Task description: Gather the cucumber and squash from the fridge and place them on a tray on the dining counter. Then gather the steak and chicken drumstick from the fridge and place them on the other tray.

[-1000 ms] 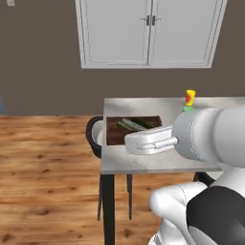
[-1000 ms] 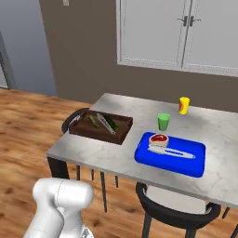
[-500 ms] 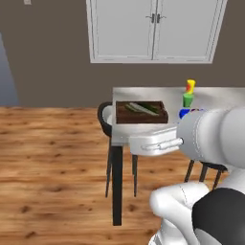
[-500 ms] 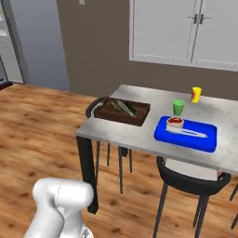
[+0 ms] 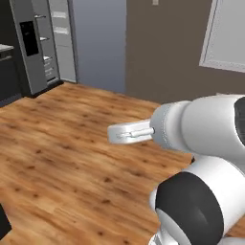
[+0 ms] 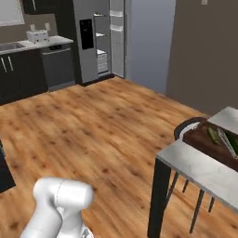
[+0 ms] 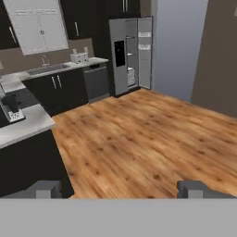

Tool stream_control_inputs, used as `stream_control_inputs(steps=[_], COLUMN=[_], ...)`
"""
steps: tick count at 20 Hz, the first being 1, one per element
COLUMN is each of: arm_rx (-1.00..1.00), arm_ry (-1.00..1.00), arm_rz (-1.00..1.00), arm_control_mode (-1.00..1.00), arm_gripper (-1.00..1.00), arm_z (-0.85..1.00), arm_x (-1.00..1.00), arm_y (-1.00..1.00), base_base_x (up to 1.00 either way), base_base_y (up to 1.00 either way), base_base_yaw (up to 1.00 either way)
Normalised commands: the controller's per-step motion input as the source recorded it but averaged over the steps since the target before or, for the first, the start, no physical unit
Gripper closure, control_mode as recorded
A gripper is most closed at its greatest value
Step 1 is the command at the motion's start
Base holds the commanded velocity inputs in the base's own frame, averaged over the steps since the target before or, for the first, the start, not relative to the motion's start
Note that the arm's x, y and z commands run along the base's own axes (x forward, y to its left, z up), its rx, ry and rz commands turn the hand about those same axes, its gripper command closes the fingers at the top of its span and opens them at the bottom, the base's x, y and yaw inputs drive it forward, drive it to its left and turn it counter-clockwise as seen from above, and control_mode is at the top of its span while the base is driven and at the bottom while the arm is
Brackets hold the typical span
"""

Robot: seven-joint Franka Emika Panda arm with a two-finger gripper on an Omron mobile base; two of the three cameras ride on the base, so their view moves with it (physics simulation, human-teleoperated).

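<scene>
- Wood-floored kitchen; the fridge [image 7: 132, 53] stands at the far wall, right door open
- Fingers [image 7: 118, 189] spread wide, empty
- Brown tray [image 6: 211, 143] with vegetables sits on the dining counter [image 6: 195, 167]

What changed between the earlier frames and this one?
The base turned away from the dining counter toward the fridge, so every view swung: the blue tray has left the pictures, while the brown tray sits at the right base view's edge. Nothing was picked up or let go. The claw stays open and empty; the fridge door stands open.
</scene>
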Motion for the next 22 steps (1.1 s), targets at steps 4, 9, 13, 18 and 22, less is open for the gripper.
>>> stream_control_inputs(steps=[4, 9, 13, 18, 22], arm_rx=[0.00, 0.00, 0.00, 0.00, 0.00], arm_ry=[0.00, 0.00, 0.00, 0.00, 0.00], arm_rz=[0.00, 0.00, 0.00, 0.00, 0.00], arm_control_mode=[1.00, 1.00, 1.00, 1.00, 1.00], arm_gripper=[-1.00, -1.00, -1.00, -1.00, -1.00], arm_z=[0.00, 0.00, 0.00, 0.00, 0.00], arm_x=[0.00, 0.00, 0.00, 0.00, 0.00], arm_y=[0.00, 0.00, 0.00, 0.00, 0.00], base_base_x=[0.82, 1.00, 1.00, 1.00, 1.00], base_base_y=[-0.09, -0.57, -0.55, 0.00, 0.79], base_base_yaw=[0.82, 0.34, 0.10, 0.01, -0.05])
